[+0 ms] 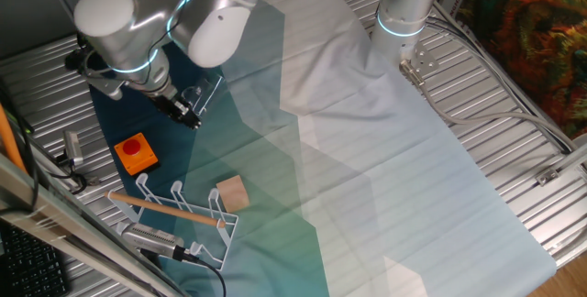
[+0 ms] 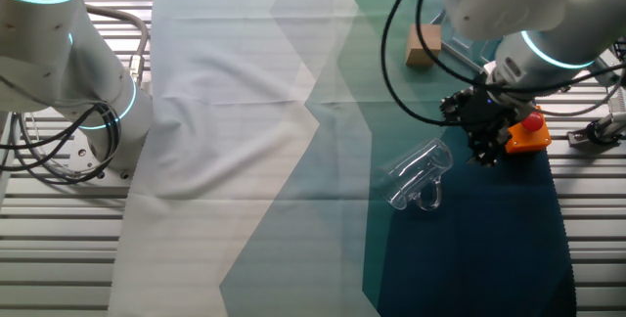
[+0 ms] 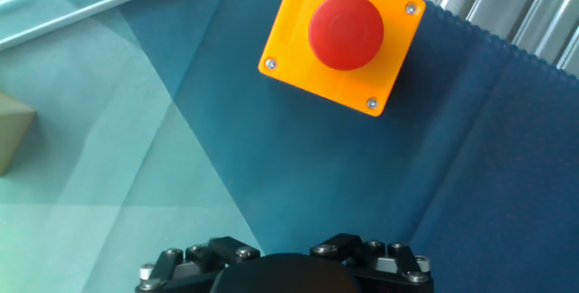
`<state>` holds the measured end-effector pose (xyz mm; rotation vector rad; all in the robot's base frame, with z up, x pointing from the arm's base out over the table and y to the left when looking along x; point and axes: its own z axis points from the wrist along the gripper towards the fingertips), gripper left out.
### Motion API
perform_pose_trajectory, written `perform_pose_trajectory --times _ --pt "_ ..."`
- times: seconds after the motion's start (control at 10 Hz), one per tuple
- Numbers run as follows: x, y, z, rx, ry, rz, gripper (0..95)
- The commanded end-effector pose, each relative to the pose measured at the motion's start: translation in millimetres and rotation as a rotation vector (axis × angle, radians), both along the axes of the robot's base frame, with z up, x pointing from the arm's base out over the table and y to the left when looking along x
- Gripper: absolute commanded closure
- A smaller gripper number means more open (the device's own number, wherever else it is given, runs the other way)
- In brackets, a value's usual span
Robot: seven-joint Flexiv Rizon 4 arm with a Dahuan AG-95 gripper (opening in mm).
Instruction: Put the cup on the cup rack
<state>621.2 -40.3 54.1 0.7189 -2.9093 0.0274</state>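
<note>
While the cup lies on its side on the blue cloth — free, just beside the gripper — no grasp is shown; the fingers are open. The rack stands well apart, past the button box.

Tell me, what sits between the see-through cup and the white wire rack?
In one fixed view, the orange box sits between the cup and the cup rack.

one cup, one rack, one block

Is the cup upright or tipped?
Tipped: the cup lies on its side on the cloth, handle toward the camera in the other fixed view, hand beside it.
</note>
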Motion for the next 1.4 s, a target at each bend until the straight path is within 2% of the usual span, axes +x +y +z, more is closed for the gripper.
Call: perform_pose_trajectory --times 0.1,0.3,0.6,0.8,0.9,1.4 --pt "1.1 -0.6 -1.0 -0.002 0.025 -0.002 19.0" --pt "-0.8 -2.1 -3.4 -0.004 0.054 0.001 19.0" --pt "-7.3 -6.2 -10.7 -0.003 0.075 0.001 19.0" --pt "-8.7 -7.8 -13.6 -0.004 0.109 -0.008 19.0" --pt "-8.8 -7.8 -13.7 -0.004 0.117 -0.011 19.0" --pt "-12.9 -8.5 -16.1 0.003 0.125 0.026 19.0"
